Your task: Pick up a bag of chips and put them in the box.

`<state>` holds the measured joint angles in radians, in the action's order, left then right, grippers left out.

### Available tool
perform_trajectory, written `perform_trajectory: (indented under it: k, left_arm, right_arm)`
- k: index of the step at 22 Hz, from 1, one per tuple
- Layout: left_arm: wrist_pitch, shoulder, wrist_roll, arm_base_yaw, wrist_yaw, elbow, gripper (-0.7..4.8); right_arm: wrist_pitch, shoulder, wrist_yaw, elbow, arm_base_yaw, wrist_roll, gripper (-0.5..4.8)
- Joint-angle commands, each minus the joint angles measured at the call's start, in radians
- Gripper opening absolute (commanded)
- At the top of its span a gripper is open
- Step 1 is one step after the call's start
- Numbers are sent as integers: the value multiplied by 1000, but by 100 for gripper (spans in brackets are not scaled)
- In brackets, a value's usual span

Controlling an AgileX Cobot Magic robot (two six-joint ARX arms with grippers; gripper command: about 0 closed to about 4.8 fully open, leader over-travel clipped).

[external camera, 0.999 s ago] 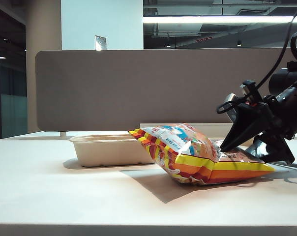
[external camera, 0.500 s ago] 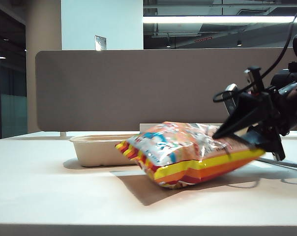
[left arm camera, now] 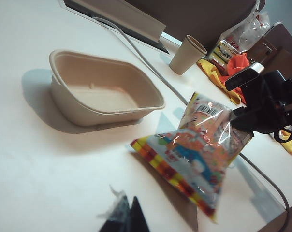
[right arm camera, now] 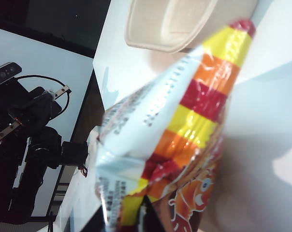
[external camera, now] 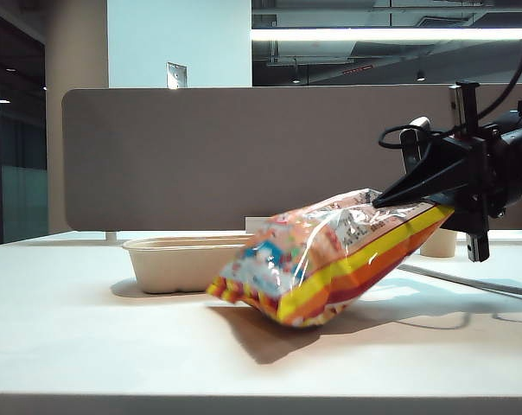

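Note:
The bag of chips [external camera: 321,259] is orange with yellow and red stripes. It hangs tilted, its high end pinched in my right gripper [external camera: 389,200], which is shut on it. Its low end is down at the table top, just right of the box [external camera: 187,259], a shallow beige tray that holds nothing. The right wrist view shows the bag [right arm camera: 184,111] filling the picture, the right gripper [right arm camera: 151,217] closed on its seam and the box [right arm camera: 175,24] beyond. In the left wrist view my left gripper [left arm camera: 129,215] is shut, well short of the bag [left arm camera: 199,159] and the box [left arm camera: 73,104].
A paper cup [left arm camera: 187,54] stands behind the bag. Next to it lies a heap of snack packets and orange cloth [left arm camera: 228,55]. A grey cable [left arm camera: 136,48] runs across the table behind the box. A grey partition [external camera: 244,156] closes off the back edge.
My right gripper has risen and turned while closing on the bag's end. The bag has tipped from lying flat to hanging slanted and has shifted left toward the box.

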<state>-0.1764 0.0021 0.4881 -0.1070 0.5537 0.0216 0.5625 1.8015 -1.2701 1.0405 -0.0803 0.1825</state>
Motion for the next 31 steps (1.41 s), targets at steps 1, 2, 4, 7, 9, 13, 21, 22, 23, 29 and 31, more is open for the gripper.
perform_trajectory:
  k: [1, 2, 4, 7, 9, 13, 21, 22, 23, 29, 31]
  left_arm:
    - [-17, 0, -6, 0, 8, 4, -5]
    - [-17, 0, -6, 0, 8, 4, -5]
    - [-17, 0, -6, 0, 7, 4, -5]
    - [-17, 0, -6, 0, 7, 4, -5]
    - [-17, 0, -6, 0, 8, 4, -5]
    - [-17, 0, -6, 0, 8, 4, -5]
    - [-17, 0, -6, 0, 8, 4, -5]
    - [-17, 0, -6, 0, 8, 4, -5]
    - [-17, 0, -6, 0, 8, 4, -5]
    - [-17, 0, -6, 0, 2, 4, -5]
    - [-17, 0, -6, 0, 0, 4, -5]
  right_arm:
    - [-11, -5, -16, 2, 0, 5, 83]
    - [-13, -5, -16, 2, 0, 5, 79]
    - [-18, -5, -57, 2, 0, 5, 64]
    - [-22, -5, -79, 3, 0, 5, 47]
    - [-22, -5, -79, 3, 0, 4, 29]
    - [-22, -5, -86, 3, 0, 1, 21]
    - [-34, -5, -195, 51, 0, -35, 21]
    - [-49, -5, -194, 60, -1, -56, 21]
    - [-68, -5, -195, 67, -2, -79, 21]
    - [-370, -5, -90, 103, -54, -382, 21]
    - [-579, -5, -13, 103, -106, -550, 20]
